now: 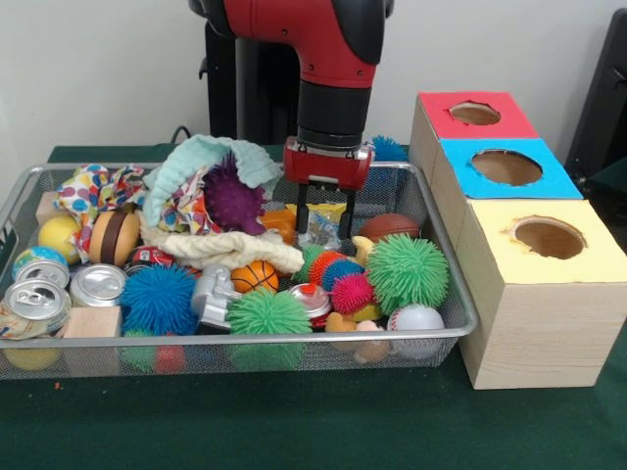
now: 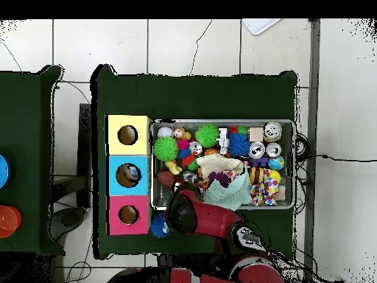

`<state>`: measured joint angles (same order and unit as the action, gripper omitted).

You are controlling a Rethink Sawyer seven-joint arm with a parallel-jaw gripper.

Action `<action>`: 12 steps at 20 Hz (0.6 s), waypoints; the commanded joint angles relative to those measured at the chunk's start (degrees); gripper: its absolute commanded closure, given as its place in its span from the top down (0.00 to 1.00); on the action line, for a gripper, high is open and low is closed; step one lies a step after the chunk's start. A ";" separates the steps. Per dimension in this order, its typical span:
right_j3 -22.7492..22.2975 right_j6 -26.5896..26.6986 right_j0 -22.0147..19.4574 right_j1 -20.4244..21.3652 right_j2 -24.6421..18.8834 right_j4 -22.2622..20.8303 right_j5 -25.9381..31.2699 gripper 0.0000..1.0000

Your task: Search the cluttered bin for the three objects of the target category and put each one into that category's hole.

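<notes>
My gripper point(image 1: 325, 221) hangs over the back right of the wire bin point(image 1: 245, 340), fingers apart and lowered into the clutter. A small yellow-topped clear packet point(image 1: 324, 224) sits between the fingers point(image 1: 302, 213); I cannot tell if they touch it. Three holed boxes stand in a row beside the bin: red point(image 1: 475, 114), blue point(image 1: 506, 167) and yellow point(image 1: 549, 237). From overhead the red arm point(image 2: 202, 217) covers the gripper, and the same boxes show as yellow point(image 2: 127, 135), blue point(image 2: 128, 175) and red point(image 2: 128, 214).
The bin holds a large green spiky ball point(image 1: 408, 271), a baseball point(image 1: 415, 318), a brown football point(image 1: 389, 227), a small basketball point(image 1: 255, 277), cans point(image 1: 98, 285), a purple spiky ball point(image 1: 233, 196) in cloth, and a blue spiky ball point(image 1: 159, 297). Another blue spiky ball point(image 1: 389, 149) lies outside, behind the bin.
</notes>
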<state>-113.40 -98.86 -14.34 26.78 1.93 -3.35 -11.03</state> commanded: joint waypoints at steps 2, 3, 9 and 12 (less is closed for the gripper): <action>4.23 2.27 -1.73 -5.44 -3.09 -3.49 17.72 1.00; 4.02 1.99 -1.78 -5.38 -3.39 -3.76 18.37 1.00; 2.82 0.78 -4.11 -6.06 -5.21 -8.04 16.02 1.00; 4.23 0.49 -7.29 -9.99 -8.67 -11.16 11.63 1.00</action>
<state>-110.69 -98.86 -18.39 26.85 -1.43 -9.66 -5.05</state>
